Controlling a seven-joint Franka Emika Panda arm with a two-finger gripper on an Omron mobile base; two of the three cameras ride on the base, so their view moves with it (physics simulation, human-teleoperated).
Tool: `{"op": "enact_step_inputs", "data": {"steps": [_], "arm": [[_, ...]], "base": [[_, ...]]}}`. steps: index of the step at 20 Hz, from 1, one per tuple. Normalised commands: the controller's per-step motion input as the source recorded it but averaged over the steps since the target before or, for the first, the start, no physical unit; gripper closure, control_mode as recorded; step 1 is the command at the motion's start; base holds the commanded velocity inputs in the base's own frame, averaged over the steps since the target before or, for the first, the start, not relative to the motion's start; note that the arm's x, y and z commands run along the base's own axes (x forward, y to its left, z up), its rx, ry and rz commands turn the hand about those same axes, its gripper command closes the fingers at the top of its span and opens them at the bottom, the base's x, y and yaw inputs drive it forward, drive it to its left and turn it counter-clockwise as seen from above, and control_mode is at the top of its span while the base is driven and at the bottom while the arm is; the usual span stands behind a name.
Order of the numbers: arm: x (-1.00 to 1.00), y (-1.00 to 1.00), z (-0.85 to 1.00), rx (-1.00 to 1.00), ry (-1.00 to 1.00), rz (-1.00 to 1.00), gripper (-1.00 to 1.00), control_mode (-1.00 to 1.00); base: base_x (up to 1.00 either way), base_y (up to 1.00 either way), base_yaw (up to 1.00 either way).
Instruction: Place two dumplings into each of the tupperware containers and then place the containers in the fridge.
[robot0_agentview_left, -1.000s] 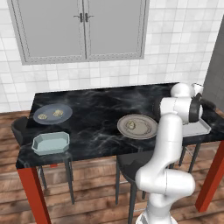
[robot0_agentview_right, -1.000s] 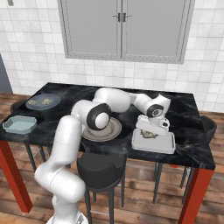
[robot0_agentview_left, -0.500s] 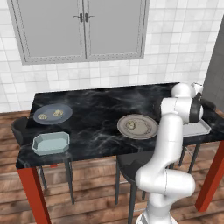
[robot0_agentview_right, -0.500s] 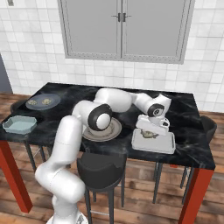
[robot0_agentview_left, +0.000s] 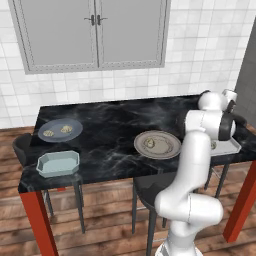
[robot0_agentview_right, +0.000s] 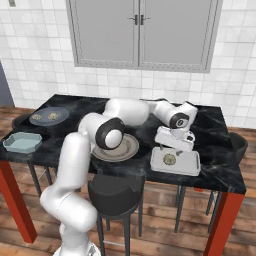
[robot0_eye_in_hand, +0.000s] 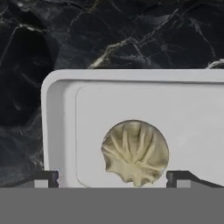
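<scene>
Directly beneath the two-finger gripper (robot0_eye_in_hand: 112, 177), jaws spread wide apart and empty, a tan crimped dumpling (robot0_eye_in_hand: 134, 152) lies off-centre between them inside the pale rectangular container (robot0_eye_in_hand: 59, 127); nothing gripped.

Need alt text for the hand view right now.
One crimped beige dumpling lies in a pale tupperware container on the black marble table. The open gripper hovers directly over it, one fingertip on either side.
</scene>
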Motion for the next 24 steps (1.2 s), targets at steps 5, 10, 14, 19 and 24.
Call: {"op": "enact_step_inputs", "data": {"steps": [5, 10, 14, 19, 24], "arm": [[-0.23, 0.91, 0.29, -0.04, 0.0, 0.0, -1.0, -1.0], [-0.01, 1.0, 0.11, -0.07, 0.0, 0.0, -1.0, -1.0], [0.19, 1.0, 0.03, -0.05, 0.01, 0.0, -1.0, -1.0], [0.17, 1.0, 0.0, -0.07, 0.03, 0.0, -1.0, -1.0], [0.32, 0.99, 0.0, 0.0, 0.06, 0.06, -1.0, -1.0]], "base": [[0.0, 0.0, 0.0], [0.0, 0.0, 0.0], [0.0, 0.0, 0.0], [0.0, 0.0, 0.0], [0.0, 0.0, 0.0]]}}
